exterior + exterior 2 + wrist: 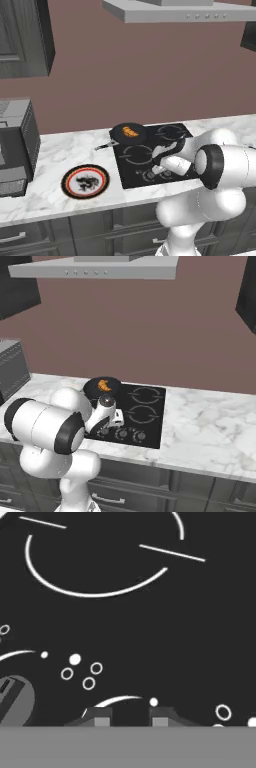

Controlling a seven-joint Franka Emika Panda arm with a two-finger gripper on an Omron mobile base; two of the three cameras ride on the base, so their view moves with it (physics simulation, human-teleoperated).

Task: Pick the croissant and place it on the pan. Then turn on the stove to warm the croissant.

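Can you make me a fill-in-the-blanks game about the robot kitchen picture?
1. The croissant lies in the black ____.
2. The pan sits on the back left burner of the ____.
3. The tool hangs low over the row of small round ____ at the cooktop's front.
4. The round plate rests on the marble ____.

Missing words: pan, stove, knobs, counter

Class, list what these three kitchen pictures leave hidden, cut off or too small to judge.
- Stove knobs: left base view, partly hidden behind the arm.
- End effector fingers: hand view, only the tips visible above the grey band.
- Knob under it: hand view, hidden.
- Croissant on the pan: ridges too small.
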